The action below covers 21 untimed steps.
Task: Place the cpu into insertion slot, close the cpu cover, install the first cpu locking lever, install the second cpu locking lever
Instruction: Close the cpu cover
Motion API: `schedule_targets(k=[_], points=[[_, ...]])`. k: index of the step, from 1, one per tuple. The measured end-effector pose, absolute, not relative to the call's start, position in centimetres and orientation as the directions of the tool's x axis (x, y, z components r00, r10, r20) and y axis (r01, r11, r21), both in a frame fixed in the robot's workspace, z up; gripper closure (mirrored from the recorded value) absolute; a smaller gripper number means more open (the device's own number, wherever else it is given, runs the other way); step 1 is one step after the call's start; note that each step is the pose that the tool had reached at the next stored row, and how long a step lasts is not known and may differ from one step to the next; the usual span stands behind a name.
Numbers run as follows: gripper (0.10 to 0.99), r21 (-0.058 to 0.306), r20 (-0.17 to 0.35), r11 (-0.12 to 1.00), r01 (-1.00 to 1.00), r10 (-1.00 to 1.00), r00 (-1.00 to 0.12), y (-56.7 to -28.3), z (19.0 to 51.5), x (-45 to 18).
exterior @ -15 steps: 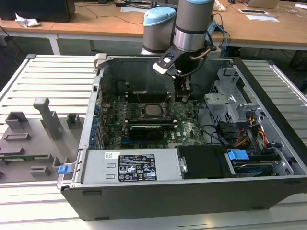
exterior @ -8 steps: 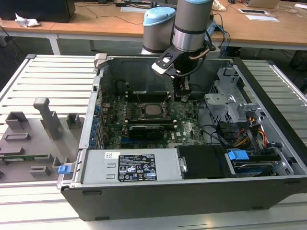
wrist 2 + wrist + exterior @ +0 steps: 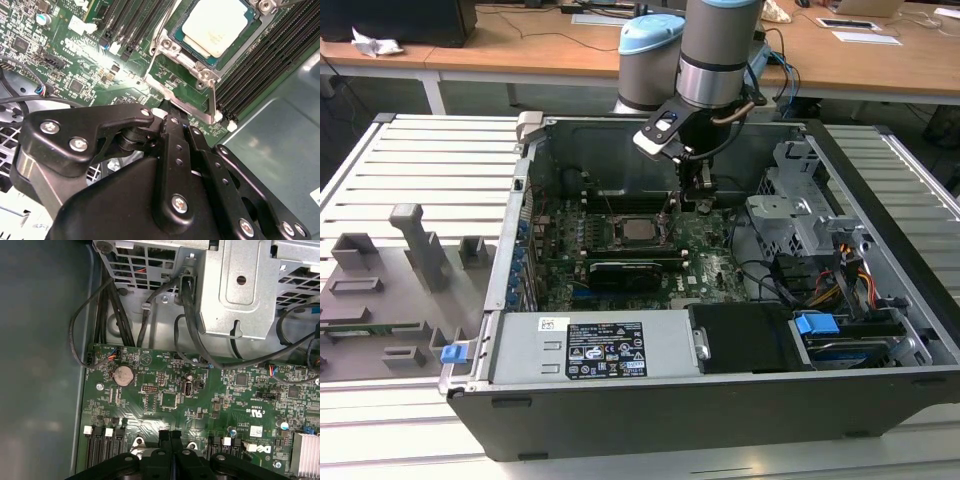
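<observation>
Seemingly closed, the gripper (image 3: 169,112) hides part of the cpu cover (image 3: 189,104)

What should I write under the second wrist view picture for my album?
Gripper close to the cpu cover, which stands open beside the seated cpu.

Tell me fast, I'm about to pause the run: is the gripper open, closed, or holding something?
Gripper: closed, fingers together at the edge of the insertion slot; whether they pinch anything cannot be told.

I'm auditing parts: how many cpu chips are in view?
1. The cpu sits in the middle of the motherboard, close to the pincer; the arm could hide another.
</observation>
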<state>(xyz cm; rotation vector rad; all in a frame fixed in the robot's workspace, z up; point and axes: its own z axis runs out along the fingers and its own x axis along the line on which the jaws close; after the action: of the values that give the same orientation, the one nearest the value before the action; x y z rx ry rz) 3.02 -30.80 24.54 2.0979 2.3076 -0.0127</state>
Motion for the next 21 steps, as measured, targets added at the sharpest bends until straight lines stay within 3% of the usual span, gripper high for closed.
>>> schedule_targets(k=[21], points=[[0.98,0.009,-0.022,0.095,0.995,0.995,-0.095,-30.8,24.54,2.34]])
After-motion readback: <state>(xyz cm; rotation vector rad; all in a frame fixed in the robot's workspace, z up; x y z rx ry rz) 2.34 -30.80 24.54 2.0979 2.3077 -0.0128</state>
